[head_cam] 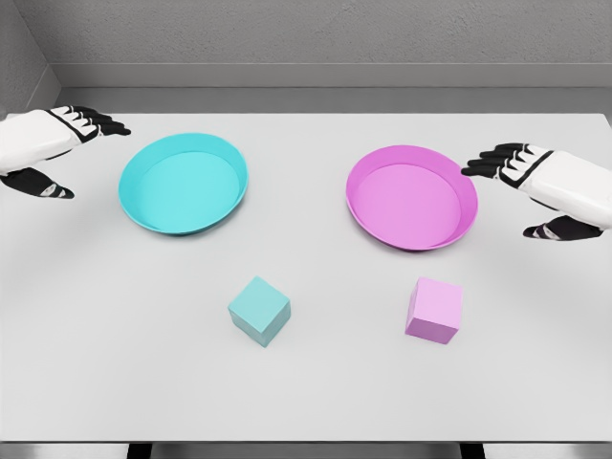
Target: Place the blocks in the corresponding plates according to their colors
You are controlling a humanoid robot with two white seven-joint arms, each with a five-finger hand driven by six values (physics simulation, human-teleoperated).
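At the far left the left hand (59,143) hovers over the white table (306,402) with fingers spread, holding nothing. Just beside it sits the cyan plate (134,196); the cyan block (259,311) lies nearer the front edge. To the right, the pink block (434,311) rests in front of the pink plate (459,225). The right hand (535,186) hangs open and empty beside that plate.

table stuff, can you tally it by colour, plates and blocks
Cyan: 2, the cyan plate and the cyan block
Pink: 2, the pink plate and the pink block
Total: 4 things, 2 plates and 2 blocks, both blocks on the table and neither in a plate
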